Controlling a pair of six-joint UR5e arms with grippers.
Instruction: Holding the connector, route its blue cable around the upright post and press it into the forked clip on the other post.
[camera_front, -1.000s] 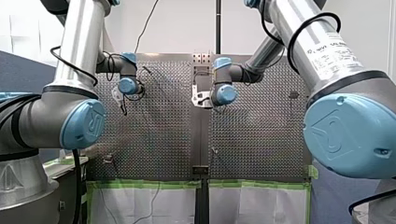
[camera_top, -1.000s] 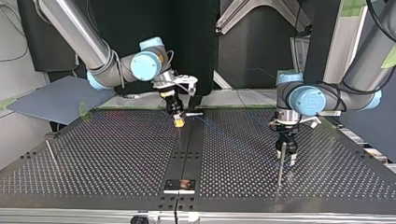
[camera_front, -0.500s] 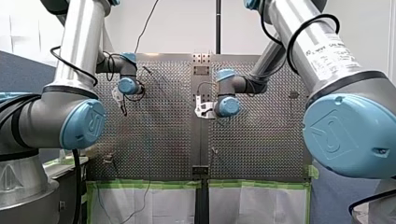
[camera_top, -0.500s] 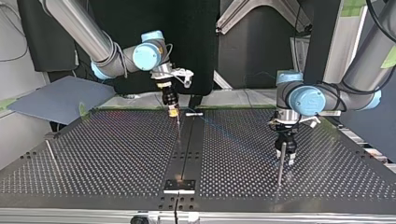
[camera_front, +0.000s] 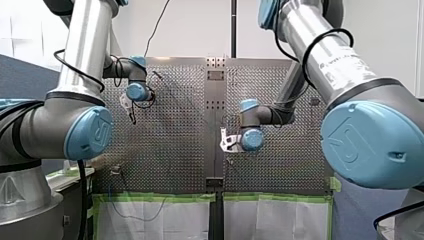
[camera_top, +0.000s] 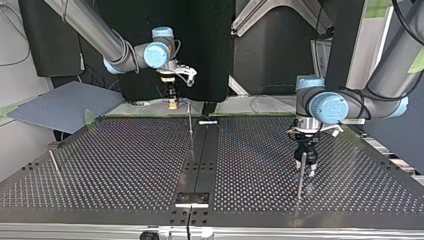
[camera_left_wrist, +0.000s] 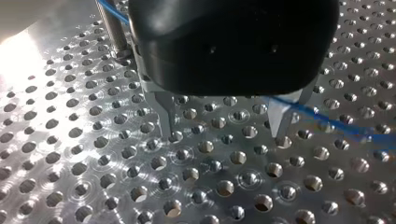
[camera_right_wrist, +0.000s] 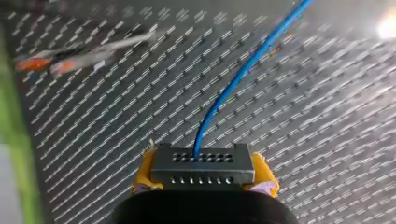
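My right gripper (camera_top: 172, 104) moves away from the middle of the worktop (camera_top: 115, 165) and takes the connector (camera_right_wrist: 202, 164) with it. In the top view it goes back and to the left, bit by bit. Now it hangs short of the far edge. Before, it was just at the top of the thin upright post (camera_top: 190, 127). Now it is behind the post and to its left. In the front view my right wrist (camera_front: 252, 139) slides down toward the near edge. The blue cable (camera_front: 135, 217) on the white cloth (camera_front: 270, 220) lies in a new low loop.
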